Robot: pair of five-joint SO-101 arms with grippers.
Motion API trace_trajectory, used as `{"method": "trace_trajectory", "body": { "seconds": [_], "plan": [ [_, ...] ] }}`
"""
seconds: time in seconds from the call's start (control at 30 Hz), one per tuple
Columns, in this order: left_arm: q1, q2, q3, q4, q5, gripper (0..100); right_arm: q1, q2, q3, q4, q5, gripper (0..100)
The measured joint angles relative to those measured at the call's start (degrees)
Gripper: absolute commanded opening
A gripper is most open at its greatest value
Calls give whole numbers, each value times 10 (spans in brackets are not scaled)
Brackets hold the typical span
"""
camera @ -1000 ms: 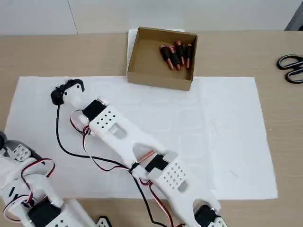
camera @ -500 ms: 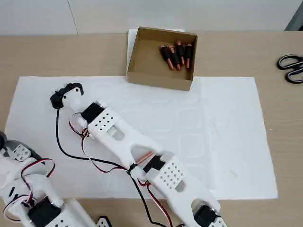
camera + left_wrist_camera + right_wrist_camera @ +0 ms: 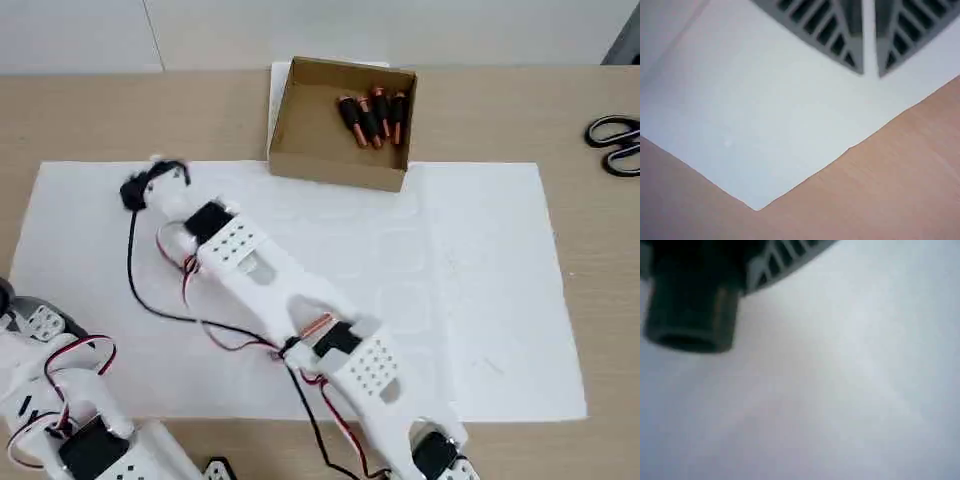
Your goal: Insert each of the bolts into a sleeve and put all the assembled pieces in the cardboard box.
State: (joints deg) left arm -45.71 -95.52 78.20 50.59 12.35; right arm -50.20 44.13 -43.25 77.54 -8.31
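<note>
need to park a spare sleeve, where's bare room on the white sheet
Freest is the right half of the white sheet, from the cardboard box down to the near edge; the scissors lie off it. The box's left half is bare too. Crowded: left-centre, where the right arm lies diagonally over a bolt, holding a sleeve.

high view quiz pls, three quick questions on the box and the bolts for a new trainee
1. True or false: the cardboard box is empty.
2. How many assembled pieces lie in the box?
3. Where does the loose bolt lie? A, in the box; B, on the white paper, partly hidden by an arm; C, off the paper.
Key: 1 false; 2 four; 3 B.
</note>
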Motion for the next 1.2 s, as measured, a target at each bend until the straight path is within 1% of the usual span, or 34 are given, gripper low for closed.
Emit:
{"method": "trace_trajectory", "body": {
  "seconds": [0.23,0.33,0.43,0.63,0.8,0.97,1.07,1.2],
  "plan": [
    [0,0,0,0,0,6,49,-113,0,66,0,6],
    [16,0,0,0,0,6,63,-141,0,99,0,6],
    [50,0,0,0,0,6,71,-163,0,128,0,6],
    [143,0,-3,0,0,6,76,-223,0,179,0,5],
    [211,0,-8,0,0,6,76,-259,0,197,0,5],
    [257,0,-8,-9,0,6,86,-286,18,202,0,5],
    [282,0,-8,-45,1,6,113,-304,54,202,0,5],
    [331,0,-8,-87,1,6,179,-315,65,202,0,6]
  ]
}}
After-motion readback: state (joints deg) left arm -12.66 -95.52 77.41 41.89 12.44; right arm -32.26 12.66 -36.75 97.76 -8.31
